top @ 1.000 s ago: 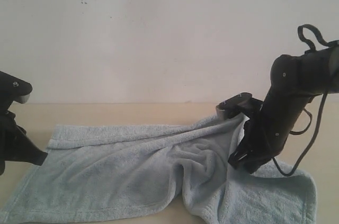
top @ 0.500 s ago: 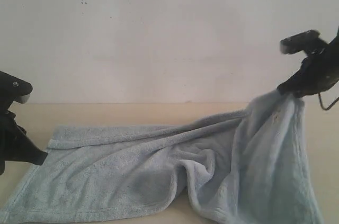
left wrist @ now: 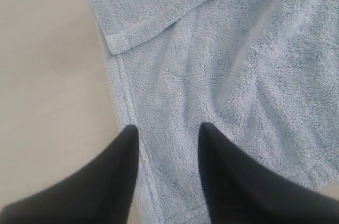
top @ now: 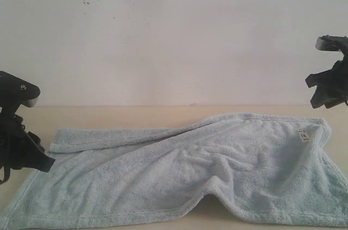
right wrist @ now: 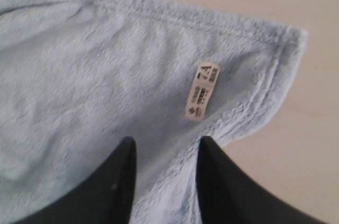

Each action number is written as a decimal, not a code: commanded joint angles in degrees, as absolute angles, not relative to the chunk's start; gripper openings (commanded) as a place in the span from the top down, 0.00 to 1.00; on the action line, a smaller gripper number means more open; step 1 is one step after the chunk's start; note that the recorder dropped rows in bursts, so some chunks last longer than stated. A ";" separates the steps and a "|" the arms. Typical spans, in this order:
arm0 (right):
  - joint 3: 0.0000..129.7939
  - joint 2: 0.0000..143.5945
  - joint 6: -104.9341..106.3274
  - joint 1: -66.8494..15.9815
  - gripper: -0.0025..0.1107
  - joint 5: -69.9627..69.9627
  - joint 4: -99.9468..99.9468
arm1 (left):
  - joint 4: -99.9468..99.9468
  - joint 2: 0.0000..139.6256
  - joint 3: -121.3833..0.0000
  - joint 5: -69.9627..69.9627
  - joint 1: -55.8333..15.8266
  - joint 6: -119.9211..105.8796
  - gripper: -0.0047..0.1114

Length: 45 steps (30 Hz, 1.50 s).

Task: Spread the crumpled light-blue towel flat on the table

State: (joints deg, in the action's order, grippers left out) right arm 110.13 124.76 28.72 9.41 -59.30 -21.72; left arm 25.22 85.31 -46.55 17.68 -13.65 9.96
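The towel is soft, fluffy terry cloth, nubbly all over (its hemmed edge lies flatter and stitched). The small tag looks like smooth printed fabric. The table is plain, smooth and matt. The left gripper and right gripper are dull, smooth black.

Matte black is seen on both arms. The left arm is capped by a rounded housing marked with a small pale screw; the right arm is topped by a greyish bracket. The jaws are shown as smooth, tapering black blades.
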 commanded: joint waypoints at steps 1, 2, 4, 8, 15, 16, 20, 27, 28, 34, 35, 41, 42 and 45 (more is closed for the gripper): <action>107.45 122.19 33.80 9.75 0.89 -66.53 -27.56 | 24.18 85.00 -46.34 17.73 -13.92 9.71 0.57; 105.31 121.19 35.34 10.25 0.92 -66.68 -30.27 | 24.18 85.00 -46.34 18.01 -13.92 9.71 0.57; 101.21 119.26 37.08 10.47 0.91 -66.79 -32.43 | 24.18 85.00 -46.34 18.52 -13.92 9.71 0.57; 92.31 115.56 37.45 10.71 0.82 -65.37 -29.45 | 24.18 85.00 -46.34 18.75 -13.92 9.71 0.57; 75.93 109.87 40.20 11.09 0.81 -57.69 -30.26 | 24.45 85.00 -46.34 16.52 -13.92 9.71 0.58; 74.09 109.08 41.09 11.09 0.81 -56.35 -31.26 | 24.76 85.00 -46.34 15.28 -13.92 9.71 0.60; 69.38 106.32 44.16 11.09 0.83 -52.92 -36.02 | 28.70 85.00 -48.32 13.15 -13.92 9.71 0.79; 67.31 104.59 49.64 11.09 0.98 -53.32 -44.95 | 32.63 88.38 -57.37 13.71 -11.33 9.25 0.92; 67.31 104.59 50.15 11.09 0.98 -53.37 -45.68 | 32.63 89.56 -58.54 13.94 -10.58 8.62 0.89; 67.31 104.59 53.34 10.84 0.98 -54.15 -50.59 | 31.35 99.83 -65.88 14.85 -6.46 7.43 0.49; 67.31 104.59 53.87 10.84 0.98 -54.31 -51.54 | 30.05 101.96 -66.99 14.85 -6.41 7.43 0.46; 67.31 104.59 57.57 10.84 0.98 -54.61 -55.81 | 24.62 113.68 -72.51 16.42 -5.93 7.43 0.51; 67.31 104.59 57.84 10.84 0.98 -54.50 -56.09 | 24.34 114.83 -73.30 16.42 -5.80 7.43 0.52; 67.31 104.59 58.87 10.84 0.98 -54.50 -56.74 | 22.57 117.98 -75.47 17.02 -4.62 7.43 0.54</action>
State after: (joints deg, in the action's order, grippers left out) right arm 67.29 105.04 57.23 10.82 -54.33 -55.73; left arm 25.20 115.91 -73.38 16.40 -5.76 7.48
